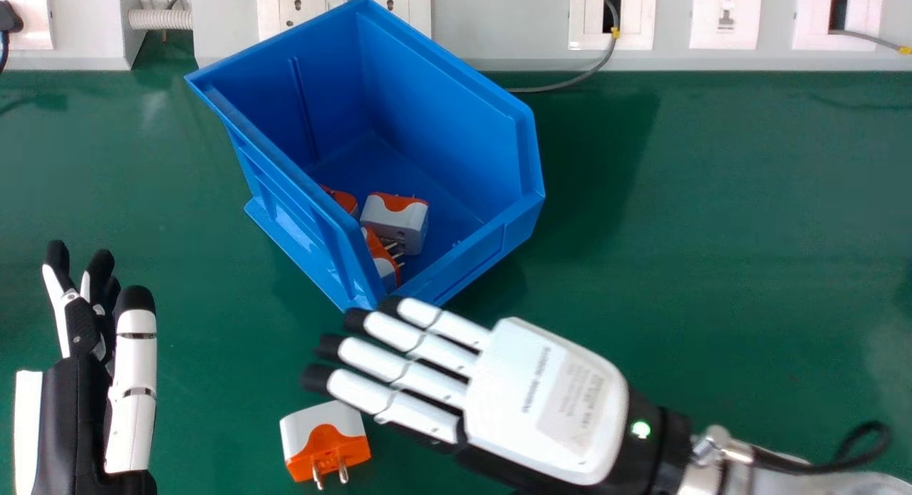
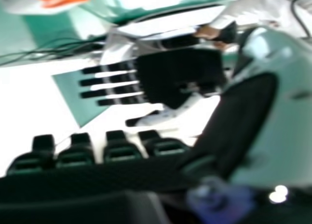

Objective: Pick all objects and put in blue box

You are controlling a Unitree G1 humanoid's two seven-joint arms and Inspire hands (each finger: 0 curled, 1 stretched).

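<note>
On the green table (image 1: 727,267), one orange-and-white adapter (image 1: 324,441) lies outside the blue box (image 1: 463,124), toward the near edge of the head view, with its metal prongs pointing toward me. My right hand (image 1: 545,402) is positioned just beside the adapter, back of the hand uppermost, in the lower middle of the head view. State of right hand: fingers (image 1: 399,367) extended, side by side, slightly separated; nothing is gripped. Whether the fingertips touch the box's near corner cannot be determined.

Obstructions: the box wall (image 1: 285,203) on the left side stands between the adapter and the box interior. The fingers of the right hand lie between the adapter and the box's near corner. Box contents: one adapter (image 1: 406,221) in full view and two partly hidden behind the wall, all toward the near end.

Left hand (image 1: 78,402): located at the left of the head view, well apart from the loose adapter, fingers extended and empty. Far side of the table: a white panel (image 1: 499,25) fitted with sockets (image 1: 296,11), a switch (image 1: 725,14) and a grey cable (image 1: 570,82) that runs down behind the box.
</note>
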